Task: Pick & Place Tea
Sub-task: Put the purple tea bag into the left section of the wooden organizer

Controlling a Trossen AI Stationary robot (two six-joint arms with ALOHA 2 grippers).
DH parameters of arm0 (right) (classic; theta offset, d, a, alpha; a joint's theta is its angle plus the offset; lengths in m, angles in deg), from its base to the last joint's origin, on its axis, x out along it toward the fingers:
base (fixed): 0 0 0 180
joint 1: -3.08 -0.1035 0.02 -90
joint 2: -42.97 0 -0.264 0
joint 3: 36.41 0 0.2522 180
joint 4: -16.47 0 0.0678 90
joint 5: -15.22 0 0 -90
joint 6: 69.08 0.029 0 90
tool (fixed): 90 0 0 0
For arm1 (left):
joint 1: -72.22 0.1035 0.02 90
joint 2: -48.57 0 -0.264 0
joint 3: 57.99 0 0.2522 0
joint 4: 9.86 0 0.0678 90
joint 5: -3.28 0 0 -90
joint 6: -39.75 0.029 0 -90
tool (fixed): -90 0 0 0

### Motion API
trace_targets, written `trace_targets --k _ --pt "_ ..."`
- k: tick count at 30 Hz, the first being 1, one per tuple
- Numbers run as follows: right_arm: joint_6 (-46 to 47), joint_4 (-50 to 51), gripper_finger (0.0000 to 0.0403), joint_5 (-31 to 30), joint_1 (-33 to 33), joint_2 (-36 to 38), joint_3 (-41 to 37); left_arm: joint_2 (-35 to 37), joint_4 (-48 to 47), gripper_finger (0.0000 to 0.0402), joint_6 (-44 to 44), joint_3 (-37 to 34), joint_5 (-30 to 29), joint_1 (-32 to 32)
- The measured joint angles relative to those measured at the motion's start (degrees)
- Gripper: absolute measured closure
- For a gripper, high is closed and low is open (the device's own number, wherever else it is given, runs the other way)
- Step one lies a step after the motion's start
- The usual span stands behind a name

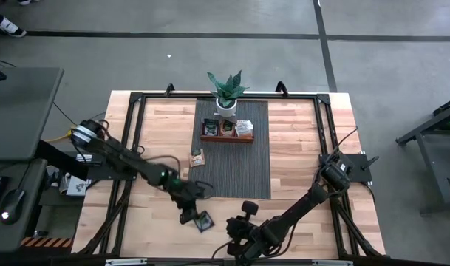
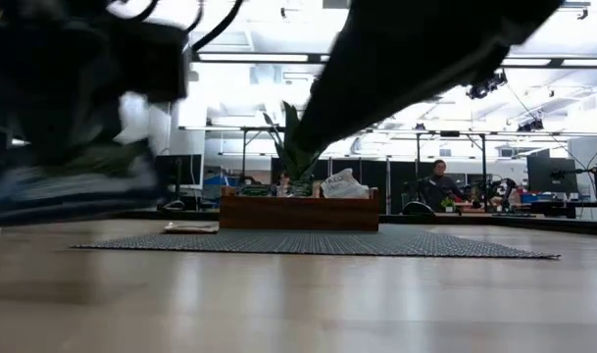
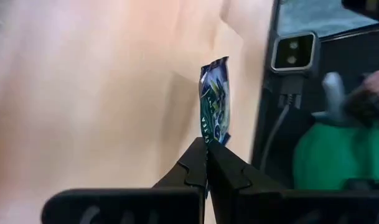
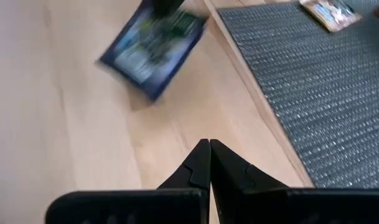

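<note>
**Left tool pinching a dark sachet at the near edge of the desk**

From the low camera I get little: the near arms are dark blurs across the top and left of the picture, and the tray [image 2: 298, 211] on the mat [image 2: 318, 242] is small and far off. What the tray's compartments hold I cannot sort out from overhead either; I only see sachets standing in them, in front of the potted plant [image 1: 226, 92].

My left tool [image 1: 189, 215] is down over the bare wood of the desk [image 1: 298, 148], near-left of the mat. Its fingers are closed to a sliver on a dark blue-green tea sachet [image 3: 215, 102], gripping one edge so the packet sticks out past the tips. In the right wrist picture that same sachet [image 4: 153, 46] shows blurred, just off the mat's edge.

My right tool [image 4: 209, 144] waits at the near edge, centre, fingertips pressed together with nothing between them.

A tan sachet [image 1: 198, 157] lies flat at the mat's left edge, between the tray and my left tool.
</note>
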State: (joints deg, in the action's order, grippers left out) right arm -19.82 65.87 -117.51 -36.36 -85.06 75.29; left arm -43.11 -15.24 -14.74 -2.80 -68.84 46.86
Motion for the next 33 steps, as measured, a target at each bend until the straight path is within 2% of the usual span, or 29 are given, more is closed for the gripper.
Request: trace_targets --k 2,5,10,13,15,24,33 --pt "1.22 1.19 0.0403 -0.34 0.0 0.0 -0.31 2.62 -8.74 0.0401 5.57 2.67 -1.06 2.26" --pt "1.85 1.62 0.0403 -0.49 0.0 0.0 -0.38 5.87 -25.14 0.0401 16.06 7.83 -6.06 6.07" --pt "1.82 1.81 0.0403 -0.68 0.48 0.0 -0.34 6.73 -48.75 0.0401 34.79 19.71 -21.98 12.51" --pt "1.83 2.09 0.0403 -0.68 1.05 0.0 -0.34 6.68 -55.86 0.0401 45.5 24.84 -31.76 15.9" --pt "1.79 2.09 0.0403 -0.71 1.48 0.0 -0.34 6.25 -57.57 0.0401 51.32 27.0 -34.94 18.55" --pt "0.81 2.95 0.0403 -0.04 3.54 0.0 -0.34 6.14 -57.62 0.0401 68.73 28.33 -36.14 33.65" --pt "-0.86 2.93 0.0403 1.26 5.57 0.0 -0.34 6.14 -53.28 0.0401 79.9 28.33 -23.53 45.7"
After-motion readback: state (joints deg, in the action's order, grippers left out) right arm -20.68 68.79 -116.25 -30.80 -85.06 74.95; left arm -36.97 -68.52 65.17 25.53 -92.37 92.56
